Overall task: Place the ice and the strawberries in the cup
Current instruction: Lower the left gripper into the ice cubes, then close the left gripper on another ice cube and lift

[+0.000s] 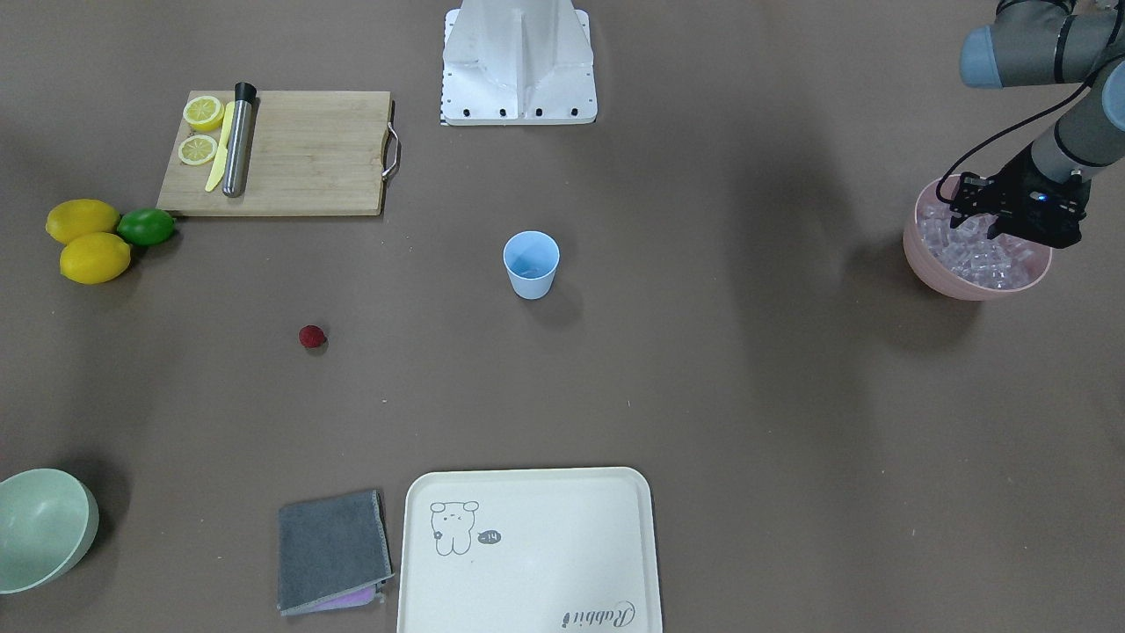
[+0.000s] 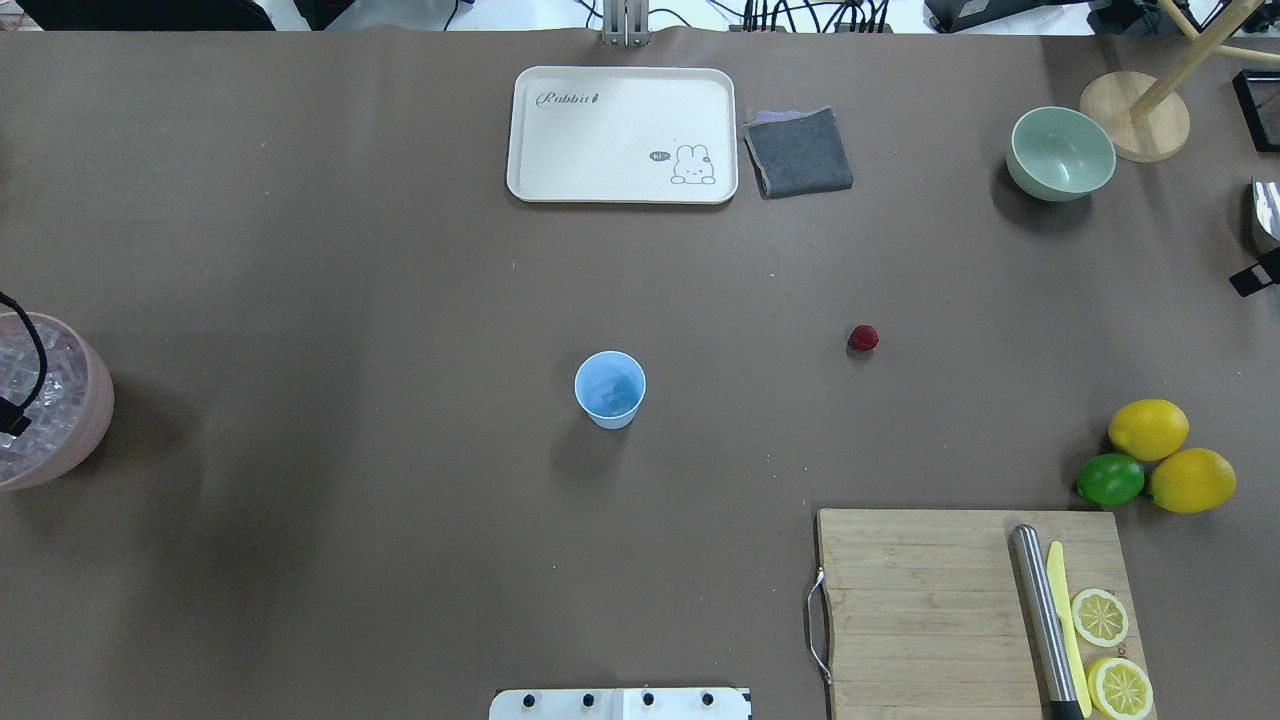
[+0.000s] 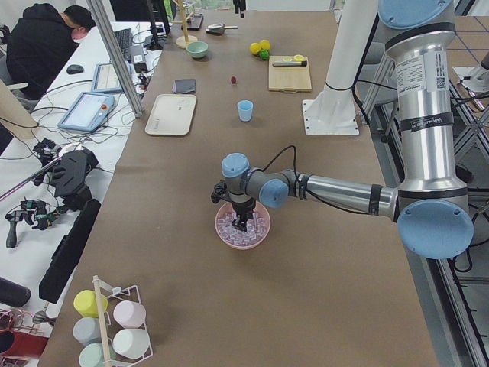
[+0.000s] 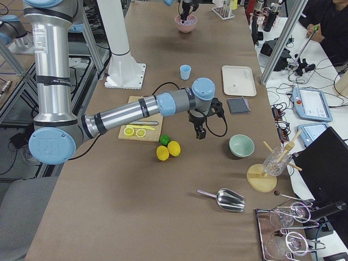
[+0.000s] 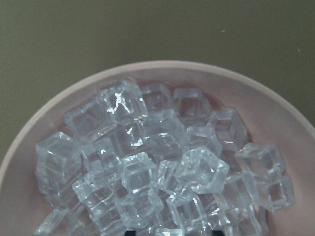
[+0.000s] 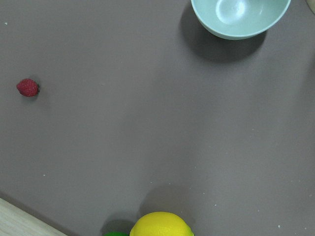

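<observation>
The left gripper (image 1: 980, 220), about half open, its motion impossible to tell, hangs right over the ice (image 5: 147, 172) in the pink bowl (image 1: 932, 272), the cup (image 1: 531, 264) well apart at nine o'clock in the front-facing view.

Tray (image 2: 600, 150), cloth (image 2: 800, 152), cutting board (image 2: 920, 600)

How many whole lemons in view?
2. One lemon and a second lemon sit next to the lime beside the cutting board. The board's lemon slices aren't counted; none appear hidden.
</observation>
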